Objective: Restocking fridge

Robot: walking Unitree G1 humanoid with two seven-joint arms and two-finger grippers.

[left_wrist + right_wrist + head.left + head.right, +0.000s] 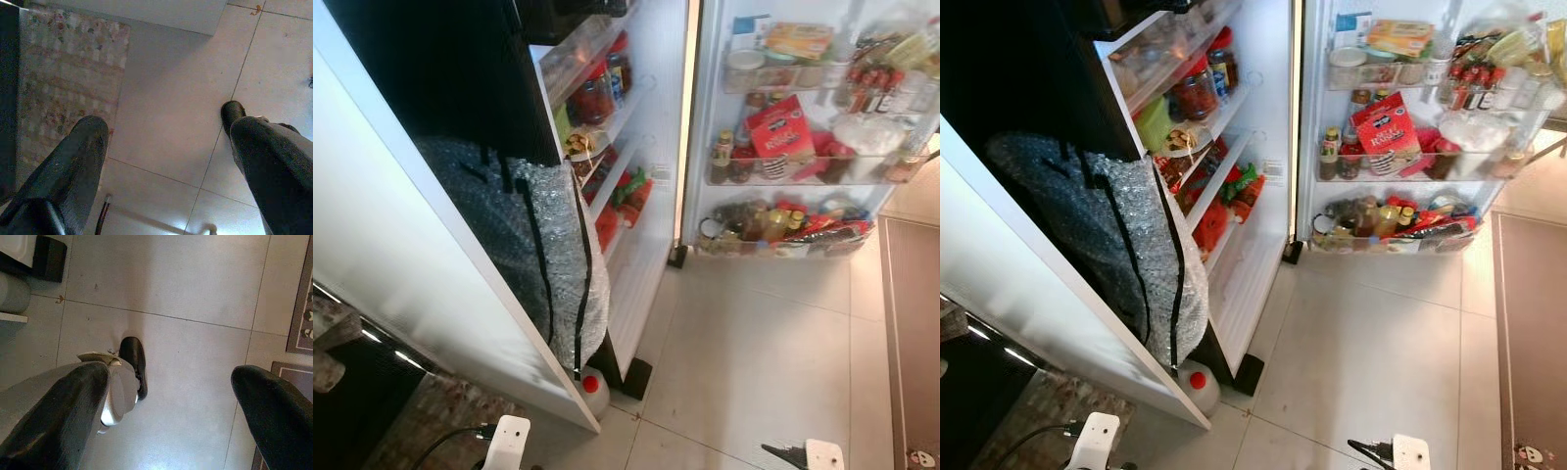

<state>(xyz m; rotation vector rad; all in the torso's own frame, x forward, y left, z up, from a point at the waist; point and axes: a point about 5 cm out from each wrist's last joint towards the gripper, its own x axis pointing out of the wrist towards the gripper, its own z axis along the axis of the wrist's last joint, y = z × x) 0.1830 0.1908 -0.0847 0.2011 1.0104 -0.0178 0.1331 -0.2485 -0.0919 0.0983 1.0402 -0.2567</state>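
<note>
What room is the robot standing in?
Most likely a home kitchen. An open fridge stands ahead, its door shelves packed with jars, bottles and sauces, and the floor is pale tile. Both grippers hang idle, pointing at the floor.

Both arms just hang down low, nothing in either one. The left wrist [506,441] pokes in at the bottom edge of the head view, the right wrist [822,455] likewise on the other side. The left gripper [168,161] points at the floor with its two black fingers [73,166] spread wide apart. Same deal with the right gripper [168,401]: fingers [274,411] wide open, aimed straight down, and a foot [133,363] shows between them.
</note>
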